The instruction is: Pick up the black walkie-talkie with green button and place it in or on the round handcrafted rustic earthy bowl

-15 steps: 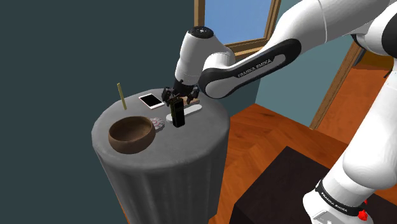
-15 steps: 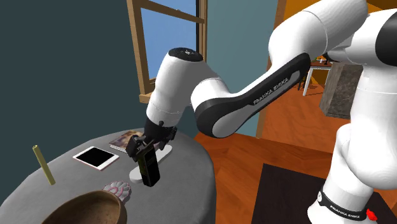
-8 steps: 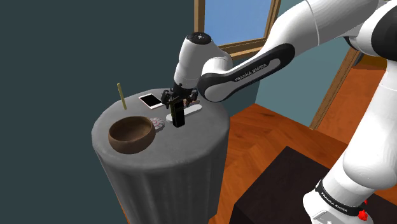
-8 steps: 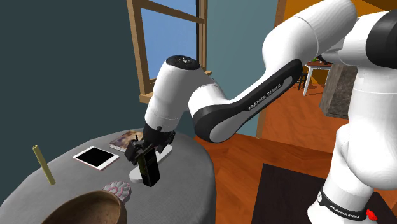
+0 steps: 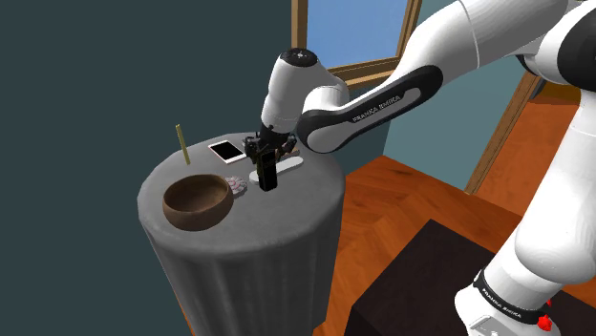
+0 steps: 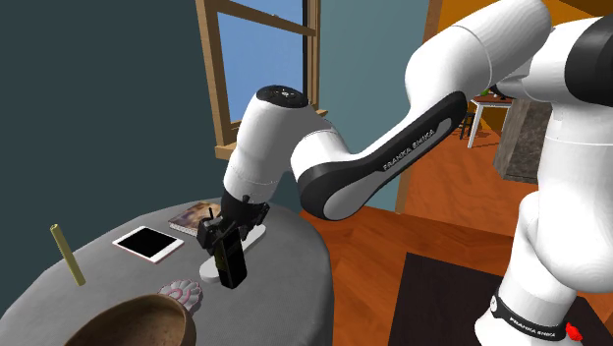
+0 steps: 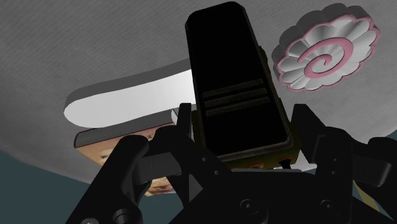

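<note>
The black walkie-talkie (image 5: 268, 176) stands upright on the round grey-clothed table (image 5: 287, 215), near its middle. My gripper (image 5: 266, 153) comes down on its top end from above. Seen from the wrist, the fingers (image 7: 183, 127) press against both sides of the walkie-talkie (image 7: 235, 83), so the gripper (image 7: 242, 130) is shut on it. From the second exterior view, the gripper (image 6: 224, 234) covers the upper part of the walkie-talkie (image 6: 233, 265). The brown rustic bowl (image 5: 198, 200) sits toward the shoulder view's left of the walkie-talkie, with nothing in it; its rim (image 6: 128, 319) is at the second exterior view's lower edge.
A pink-and-white swirl disc (image 7: 324, 54) lies between walkie-talkie and bowl. A white oblong piece (image 7: 127, 102) and a book (image 6: 194, 216) lie behind the gripper. A white tablet (image 5: 226, 151) and an upright yellowish stick (image 5: 180, 143) stand at the table's far side. A dark box (image 5: 420, 277) is on the floor.
The gripper has sunk a little lower onto the walkie-talkie and its fingers have closed against its sides. The walkie-talkie still stands on the table.
</note>
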